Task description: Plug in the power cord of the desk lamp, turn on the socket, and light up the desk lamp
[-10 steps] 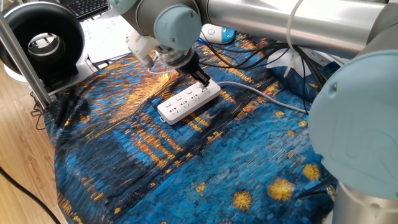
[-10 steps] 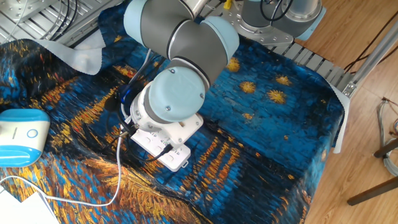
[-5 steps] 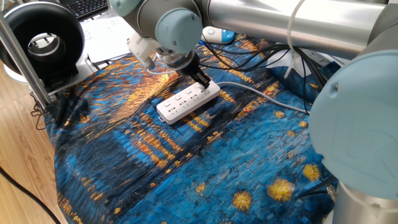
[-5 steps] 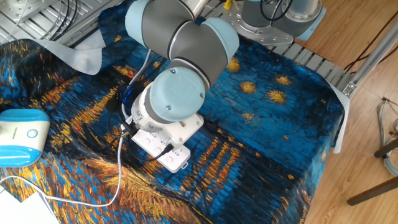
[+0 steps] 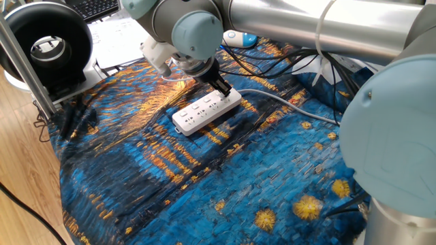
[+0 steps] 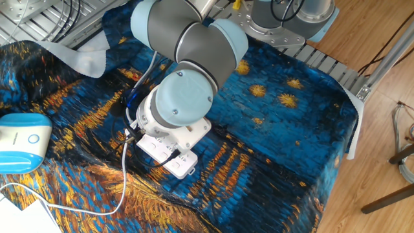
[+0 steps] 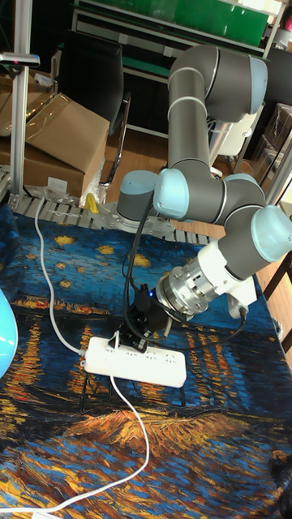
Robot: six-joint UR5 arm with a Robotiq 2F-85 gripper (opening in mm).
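The socket is a white power strip lying on the blue patterned cloth; it also shows as the socket. My gripper stands right over the strip's end where the thick grey-white cable leaves. Its black fingers are shut on the small white plug of the power cord, pressed against the strip. The thin cord trails away across the cloth. The desk lamp's light-blue base sits apart from the strip, also seen as the lamp base. In the other fixed view the wrist hides the fingers.
A large black ring-shaped device on a white base stands at the table corner beside a metal post. Black cables pile up behind the strip. The strip's thick cable runs to the table's far edge.
The arm has shifted only a hair over the strip's end. Strip, cord and lamp lie where they were.
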